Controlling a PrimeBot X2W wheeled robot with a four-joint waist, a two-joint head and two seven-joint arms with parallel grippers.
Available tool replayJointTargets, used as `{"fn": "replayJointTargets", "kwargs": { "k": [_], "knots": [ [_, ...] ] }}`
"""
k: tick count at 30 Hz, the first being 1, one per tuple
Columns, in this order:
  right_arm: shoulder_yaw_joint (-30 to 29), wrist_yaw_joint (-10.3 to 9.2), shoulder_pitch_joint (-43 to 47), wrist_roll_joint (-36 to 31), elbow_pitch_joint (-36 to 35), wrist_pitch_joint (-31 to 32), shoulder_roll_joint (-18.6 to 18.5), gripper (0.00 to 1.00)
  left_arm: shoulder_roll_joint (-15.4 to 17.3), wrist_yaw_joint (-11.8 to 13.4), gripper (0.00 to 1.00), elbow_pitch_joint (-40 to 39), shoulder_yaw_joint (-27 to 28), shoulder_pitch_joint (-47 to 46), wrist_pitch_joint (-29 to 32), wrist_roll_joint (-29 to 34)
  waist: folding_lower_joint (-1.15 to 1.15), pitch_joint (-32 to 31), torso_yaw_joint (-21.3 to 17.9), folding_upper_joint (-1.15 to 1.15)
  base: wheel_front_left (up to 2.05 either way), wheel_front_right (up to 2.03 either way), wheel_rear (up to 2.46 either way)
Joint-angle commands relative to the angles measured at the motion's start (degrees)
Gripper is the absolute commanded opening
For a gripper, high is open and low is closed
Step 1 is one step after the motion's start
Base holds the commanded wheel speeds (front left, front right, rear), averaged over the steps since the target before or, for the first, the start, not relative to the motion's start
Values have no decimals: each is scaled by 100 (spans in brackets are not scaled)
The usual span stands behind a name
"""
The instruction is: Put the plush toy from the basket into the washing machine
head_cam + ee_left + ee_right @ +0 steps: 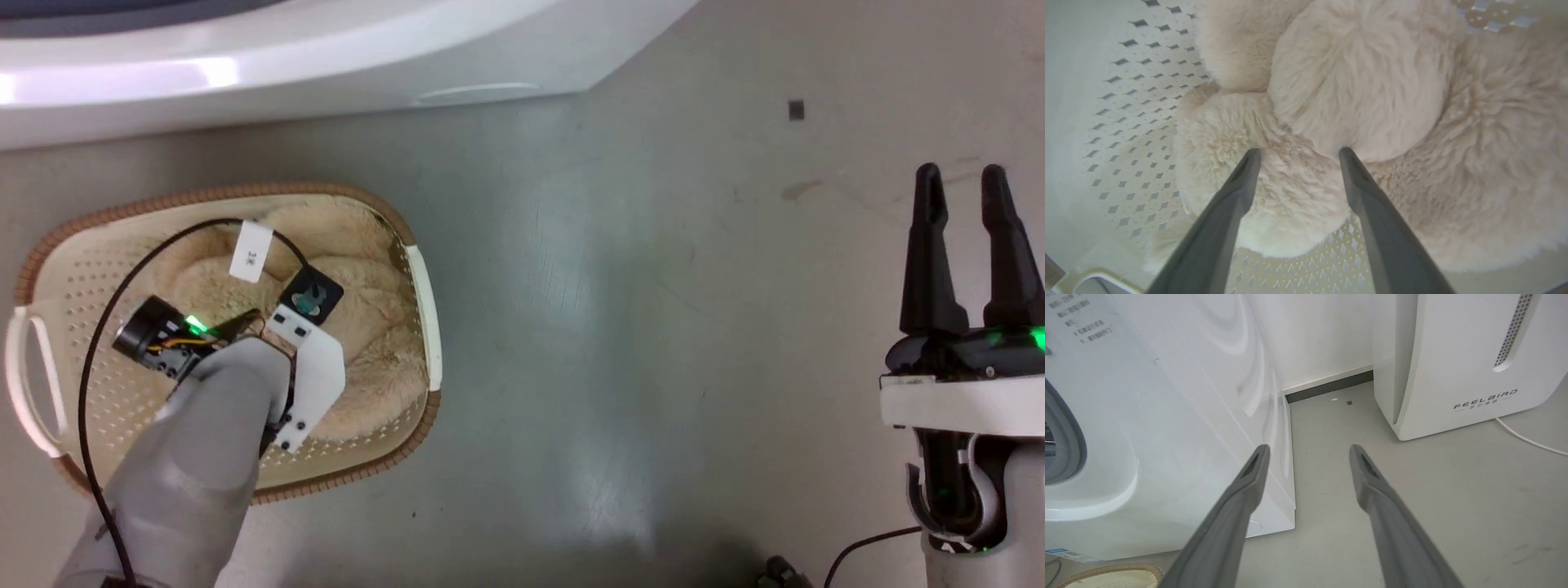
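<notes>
The plush toy fills the basket at nine o'clock, with the washing machine at eleven. The left gripper hangs spread above a rounded lobe; the right gripper, at three o'clock, stands spread and empty. The toy looks soft, light and squashy, so pinch deep into one lump.

On my left wrist feed, the left gripper has its two dark fingers spread wide apart, tips right at the fur of the plush toy. I can't tell if they're actually pressing in. The toy is cream-beige, long-pile and lumpy: one round lobe sits between the tips, with a bigger one above it. It's lying in the basket, whose pale wall with diamond-shaped holes shows on the left and under the fingers. A white handle pokes in at the bottom-left corner.
</notes>
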Motion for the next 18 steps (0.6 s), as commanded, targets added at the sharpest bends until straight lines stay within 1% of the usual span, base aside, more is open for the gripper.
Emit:
{"fn": "replayJointTargets", "kwargs": {
  "k": [1,2,15,16,17,18],
  "knots": [
    [-33,-3,-157,78,-62,-61,-2,100,43,31,100,164,-85,-203,46,-5,0,176,-16,0,0,0,0],
    [-49,-3,-220,127,-90,-97,-2,100,48,56,100,339,-173,-379,61,-19,0,340,-19,0,0,0,0],
    [-132,-4,-489,335,-176,-252,-2,100,58,189,100,1104,-503,-1017,55,-166,0,933,-11,0,0,0,0],
    [-138,-4,-509,347,-175,-264,-2,100,55,187,86,1163,-536,-1055,76,-174,0,960,-10,0,0,0,0],
    [-143,-4,-530,361,-178,-276,-2,100,54,187,38,1222,-574,-1099,55,-177,0,987,-12,0,0,0,0],
    [-150,-4,-552,376,-183,-288,-2,100,50,192,0,1281,-601,-1142,23,-191,0,1007,-13,0,0,0,0]
  ]
}}
